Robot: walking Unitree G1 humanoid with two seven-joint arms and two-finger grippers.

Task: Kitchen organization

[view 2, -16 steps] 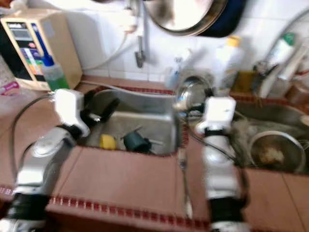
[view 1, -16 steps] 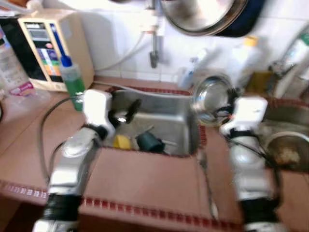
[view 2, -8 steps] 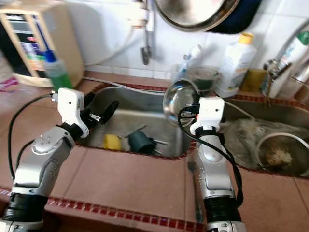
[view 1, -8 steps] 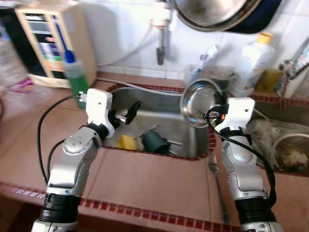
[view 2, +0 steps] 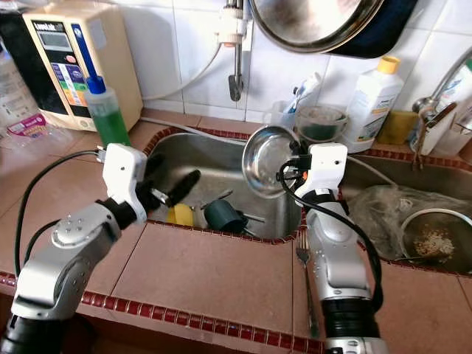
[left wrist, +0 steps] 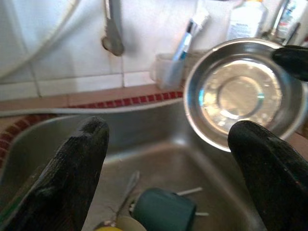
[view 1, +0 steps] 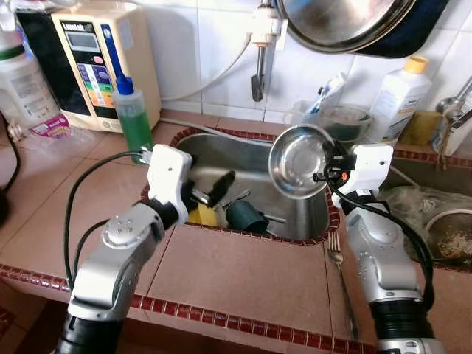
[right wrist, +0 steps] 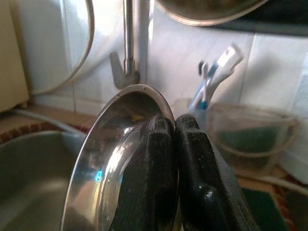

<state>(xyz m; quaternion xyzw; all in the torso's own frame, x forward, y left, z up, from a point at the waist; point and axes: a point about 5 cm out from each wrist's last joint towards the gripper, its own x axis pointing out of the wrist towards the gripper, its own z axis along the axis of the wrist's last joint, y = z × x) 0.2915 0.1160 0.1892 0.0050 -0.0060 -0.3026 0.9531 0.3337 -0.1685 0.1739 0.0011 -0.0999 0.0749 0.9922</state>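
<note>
The steel bowl [view 1: 299, 161] has dipped slightly, clamped in the right gripper [view 1: 330, 164] above the sink [view 1: 254, 166].

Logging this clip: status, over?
Right gripper jaws shut on steel bowl rim, above sink. Left gripper open, empty. Teal cup, cutlery in the sink.

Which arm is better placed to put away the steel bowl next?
The right. Its right gripper already pinches the steel bowl by the rim above the sink; the left gripper hangs open, apart.

left gripper [view 1: 214, 190] fingers spread, right gripper [view 1: 330, 164] fingers clamped
</note>
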